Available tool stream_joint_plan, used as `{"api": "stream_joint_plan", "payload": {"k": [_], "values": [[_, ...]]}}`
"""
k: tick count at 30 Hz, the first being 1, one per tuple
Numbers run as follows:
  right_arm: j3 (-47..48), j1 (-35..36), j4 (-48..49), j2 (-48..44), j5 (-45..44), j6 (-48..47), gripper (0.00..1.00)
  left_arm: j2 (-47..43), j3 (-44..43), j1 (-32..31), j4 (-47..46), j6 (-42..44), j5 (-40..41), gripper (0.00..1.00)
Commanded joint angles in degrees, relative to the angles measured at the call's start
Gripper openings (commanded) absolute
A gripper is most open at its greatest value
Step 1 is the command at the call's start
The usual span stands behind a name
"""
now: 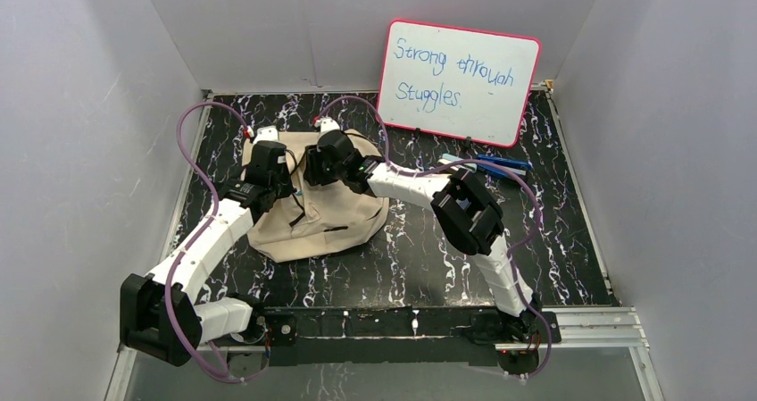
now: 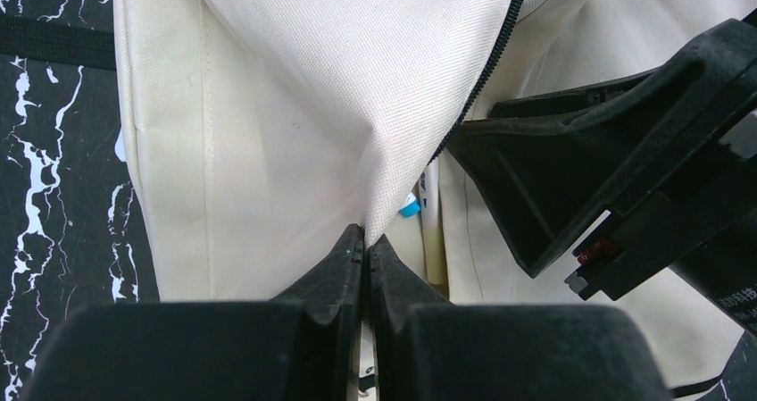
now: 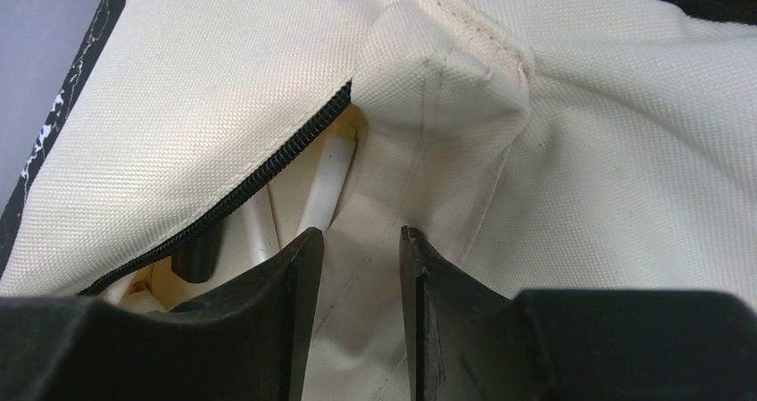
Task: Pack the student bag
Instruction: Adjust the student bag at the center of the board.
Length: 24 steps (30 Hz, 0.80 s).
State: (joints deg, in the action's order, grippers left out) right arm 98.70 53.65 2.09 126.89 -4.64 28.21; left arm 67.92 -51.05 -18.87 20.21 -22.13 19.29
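The student bag (image 1: 321,218), a cream canvas backpack, lies on the black marbled table between both arms. My left gripper (image 2: 366,238) is shut on a fold of the bag's fabric beside the dark zipper (image 2: 482,71) and holds the opening up. A white pen with a blue tip (image 2: 427,196) shows inside. My right gripper (image 3: 361,233) stands open at the opening's edge; bag cloth lies in the gap, not pinched. Past the zipper (image 3: 268,164) a white pen (image 3: 326,182) and a black item (image 3: 195,256) lie inside. From above, the left gripper (image 1: 266,155) and right gripper (image 1: 326,151) sit over the bag's far end.
A pink-framed whiteboard (image 1: 458,81) with handwriting leans at the back right. Blue pens (image 1: 495,163) lie on the table in front of it, right of the bag. Grey walls enclose the table on three sides. The right gripper's black body (image 2: 625,169) fills the left wrist view's right side.
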Motion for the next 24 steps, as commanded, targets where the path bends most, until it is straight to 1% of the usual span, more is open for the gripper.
{"api": "stream_joint_plan", "payload": {"k": [1,5,8,18,20,24], "values": [[2.88,-0.2,-1.98,-1.42,-2.82,-1.72,0.47,-1.47,0.55,0.17,1.82,-0.31,0.74,0.0],[7.46,-0.21,-7.89,2.28,-3.09,-2.8,0.5,-1.56,0.61,0.13,1.68,-0.04,0.74,0.0],[9.4,-0.13,-10.12,4.75,-3.16,-3.15,0.51,-1.65,0.77,0.14,1.68,-0.11,0.83,0.0],[13.03,1.55,-16.96,11.34,-8.31,-6.98,0.47,-1.13,0.78,0.15,1.3,-0.55,-0.13,0.0],[12.47,1.85,-17.11,12.32,-8.62,-7.11,0.43,-1.17,0.77,0.16,1.32,-0.98,-1.01,0.0],[10.09,1.82,-16.28,12.99,-9.29,-6.55,0.29,-1.5,1.4,0.16,1.31,-2.41,-3.09,0.0]]}}
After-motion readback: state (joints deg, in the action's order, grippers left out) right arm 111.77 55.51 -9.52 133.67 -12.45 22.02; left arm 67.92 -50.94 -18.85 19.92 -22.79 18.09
